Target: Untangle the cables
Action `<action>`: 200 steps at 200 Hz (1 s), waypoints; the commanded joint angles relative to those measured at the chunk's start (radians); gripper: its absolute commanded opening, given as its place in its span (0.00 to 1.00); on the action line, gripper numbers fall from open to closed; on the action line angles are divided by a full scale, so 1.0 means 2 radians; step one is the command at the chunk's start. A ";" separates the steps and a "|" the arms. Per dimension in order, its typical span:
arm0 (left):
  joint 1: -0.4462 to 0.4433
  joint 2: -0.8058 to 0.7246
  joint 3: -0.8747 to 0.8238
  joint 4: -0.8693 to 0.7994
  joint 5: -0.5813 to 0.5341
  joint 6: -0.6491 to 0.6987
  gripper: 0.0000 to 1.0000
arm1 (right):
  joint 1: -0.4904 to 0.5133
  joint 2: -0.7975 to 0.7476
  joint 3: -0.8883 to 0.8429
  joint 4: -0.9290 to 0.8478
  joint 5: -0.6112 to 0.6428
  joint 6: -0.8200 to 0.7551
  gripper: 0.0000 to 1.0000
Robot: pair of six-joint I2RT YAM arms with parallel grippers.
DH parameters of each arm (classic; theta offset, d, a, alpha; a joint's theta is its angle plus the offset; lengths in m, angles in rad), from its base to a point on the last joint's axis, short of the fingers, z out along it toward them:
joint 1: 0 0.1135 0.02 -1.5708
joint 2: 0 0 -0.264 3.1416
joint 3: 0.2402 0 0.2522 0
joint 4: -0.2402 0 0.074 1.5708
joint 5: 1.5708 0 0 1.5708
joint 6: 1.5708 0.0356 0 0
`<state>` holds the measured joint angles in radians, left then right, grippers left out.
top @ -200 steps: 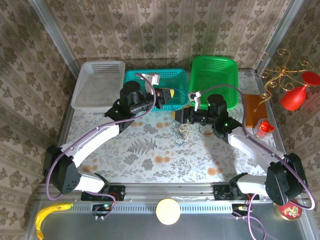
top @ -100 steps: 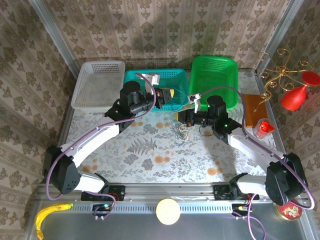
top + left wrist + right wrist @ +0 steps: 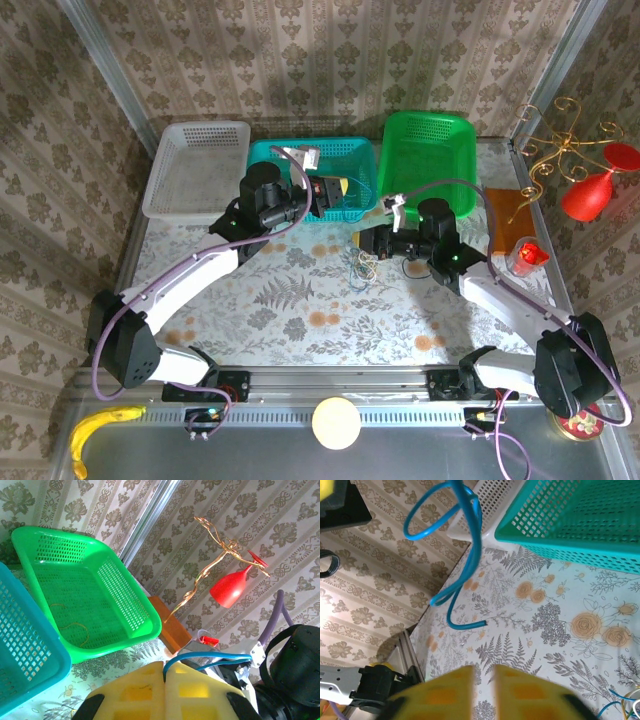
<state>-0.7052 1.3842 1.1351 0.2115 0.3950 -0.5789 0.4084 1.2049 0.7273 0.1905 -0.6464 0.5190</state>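
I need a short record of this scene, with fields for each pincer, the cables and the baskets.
left pincer: shut on thin blue cable, held up in the air
right pincer: slightly open, empty
loose cables: small tangled heap of thin cables on flower-patterned table
baskets: white plastic basket, teal plastic basket, green plastic basket
green basket content: thin tan cord

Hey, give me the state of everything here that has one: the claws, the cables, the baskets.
left claw: shut on the blue cable.
right claw: slightly open, nothing between its fingers.
blue cable: lifted, hanging loose from the left claw.
cable pile: lying tangled on the table.
green basket: upright, with a thin tan cable inside.
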 commanded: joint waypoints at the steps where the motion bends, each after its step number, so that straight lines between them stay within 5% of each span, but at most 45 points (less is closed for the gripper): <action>1: 0.004 -0.016 0.016 0.008 -0.002 0.006 0.00 | -0.005 -0.016 -0.002 -0.003 0.012 -0.008 0.40; 29: 0.004 -0.015 0.015 0.010 -0.001 0.005 0.00 | -0.009 -0.020 0.009 -0.009 0.007 -0.010 0.48; 108: 0.003 -0.015 0.011 0.014 0.000 0.002 0.00 | -0.013 0.000 0.045 -0.012 -0.004 -0.011 0.45; 155: 0.004 -0.016 0.011 0.016 0.000 0.001 0.00 | -0.013 0.004 0.046 -0.011 -0.011 -0.011 0.29; 200: 0.005 -0.014 0.014 0.017 0.000 -0.001 0.00 | -0.013 -0.002 0.026 -0.010 -0.004 -0.014 0.00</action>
<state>-0.7052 1.3842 1.1351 0.2131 0.3950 -0.5793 0.3859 1.2083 0.7929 0.1749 -0.6437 0.4988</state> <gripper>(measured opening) 0.058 0.059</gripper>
